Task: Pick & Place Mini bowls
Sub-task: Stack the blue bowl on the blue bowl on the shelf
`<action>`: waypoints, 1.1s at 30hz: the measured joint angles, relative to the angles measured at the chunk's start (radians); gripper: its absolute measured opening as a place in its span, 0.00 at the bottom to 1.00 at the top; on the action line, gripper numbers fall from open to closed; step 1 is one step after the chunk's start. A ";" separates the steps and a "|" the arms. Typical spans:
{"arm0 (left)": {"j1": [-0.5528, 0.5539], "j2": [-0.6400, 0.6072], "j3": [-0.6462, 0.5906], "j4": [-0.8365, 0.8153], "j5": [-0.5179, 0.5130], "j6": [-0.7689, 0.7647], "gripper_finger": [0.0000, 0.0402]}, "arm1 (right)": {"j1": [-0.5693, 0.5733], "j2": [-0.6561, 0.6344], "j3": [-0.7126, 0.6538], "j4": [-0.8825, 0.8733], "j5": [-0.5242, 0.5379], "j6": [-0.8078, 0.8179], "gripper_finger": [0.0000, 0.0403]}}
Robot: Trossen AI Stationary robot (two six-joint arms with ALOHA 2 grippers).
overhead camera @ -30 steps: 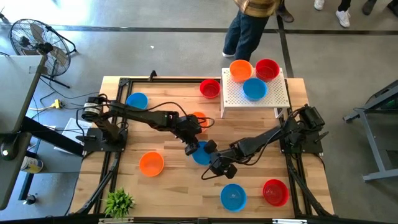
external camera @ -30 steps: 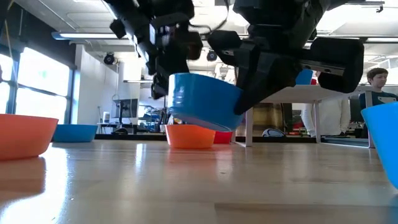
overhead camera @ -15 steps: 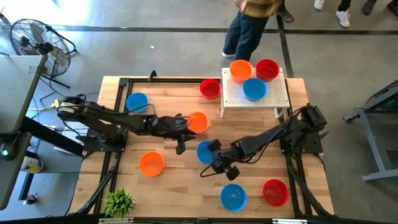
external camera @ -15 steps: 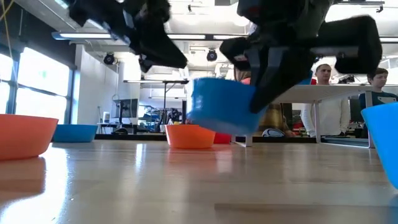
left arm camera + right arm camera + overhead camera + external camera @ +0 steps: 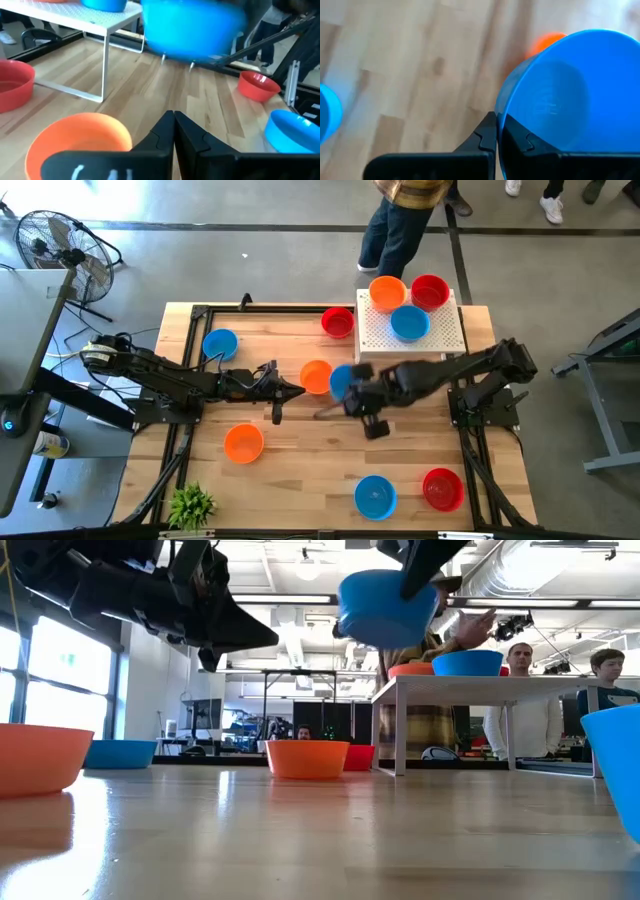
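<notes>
My right gripper [image 5: 496, 121] is shut on a blue mini bowl [image 5: 555, 95] and holds it high over the table's middle [image 5: 341, 380], well above the wood in the low view [image 5: 388, 605]. My left gripper [image 5: 174, 122] is shut with nothing in it. It points level toward the right just left of an orange bowl [image 5: 316, 376] that rests on its base. More bowls rest on the table: blue [image 5: 220, 343], red [image 5: 338, 321], orange [image 5: 243, 443], blue [image 5: 375, 496], red [image 5: 441, 488]. My right gripper pinches the blue bowl's wall at the rim [image 5: 504, 112], one finger inside the bowl and one outside. The fingers slant down from the table's right. The bowl is lifted clear of the table and tilted, hanging at the fingertips.
A white perforated stand [image 5: 440, 340] at the far right carries an orange [image 5: 387, 291], a red [image 5: 429, 291] and a blue bowl [image 5: 409, 323]. A small plant [image 5: 190, 505] sits at the near left corner. People stand beyond the far edge [image 5: 400, 220].
My right gripper has risen with the blue bowl and carried it toward the far edge and the white stand; the bowl is now high above the table. My left gripper has drawn away from that bowl toward the table's left, tipped up to level and shut.
</notes>
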State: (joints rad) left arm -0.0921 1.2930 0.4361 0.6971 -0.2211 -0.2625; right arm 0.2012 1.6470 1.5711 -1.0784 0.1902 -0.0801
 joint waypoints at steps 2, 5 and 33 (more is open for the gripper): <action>0.000 0.000 -0.001 0.003 0.000 0.004 0.00 | -0.037 0.000 0.079 -0.110 0.024 0.018 0.00; 0.000 0.000 -0.001 0.014 -0.002 0.016 0.00 | -0.094 0.000 0.190 -0.272 0.080 0.052 0.00; 0.000 0.001 -0.001 0.020 -0.002 0.026 0.00 | -0.682 -0.169 -0.027 -0.360 -0.024 0.001 0.01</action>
State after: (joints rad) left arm -0.0921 1.2942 0.4351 0.7170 -0.2230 -0.2363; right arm -0.4809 1.4778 1.5437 -1.4388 0.1657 -0.0794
